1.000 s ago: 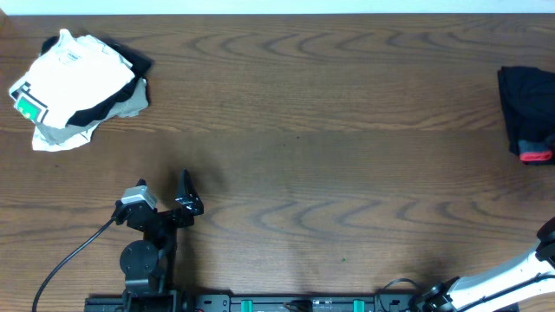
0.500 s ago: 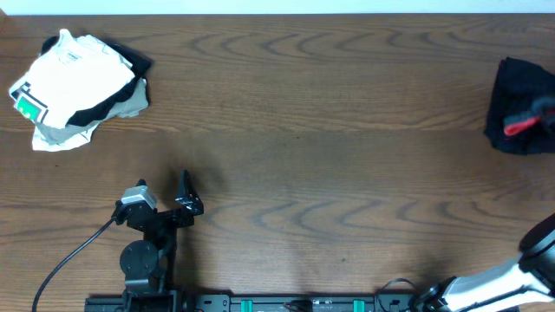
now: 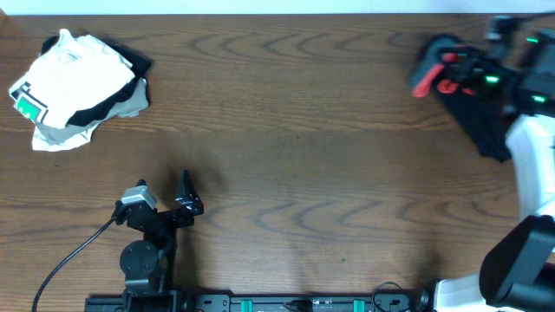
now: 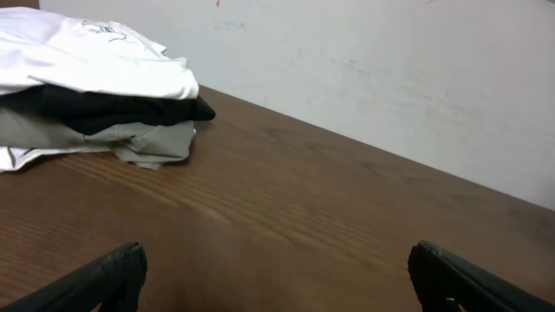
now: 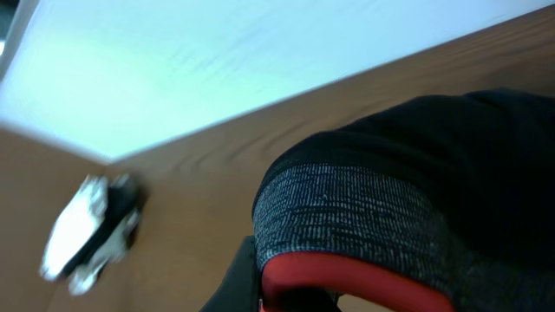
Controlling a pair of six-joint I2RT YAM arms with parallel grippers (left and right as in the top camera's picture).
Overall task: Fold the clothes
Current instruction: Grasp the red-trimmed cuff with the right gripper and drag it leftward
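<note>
Two grippers hang well apart over the table [image 3: 286, 130]. Nearest the front edge, the left gripper [image 3: 163, 186] sits well in front of the pile [image 3: 74, 87], its fingers [image 4: 113, 273] spread wide with nothing between them. Its wrist view shows the pile's white, black and beige layers ahead. Farther back, far to the right of the pile and about level with it, the right gripper [image 3: 444, 74] is clenched on the clothes [image 3: 486, 130]. The grey waistband [image 5: 347, 221] with its red-orange edge bunches right at the jaws, and black fabric trails from them away from the pile.
</note>
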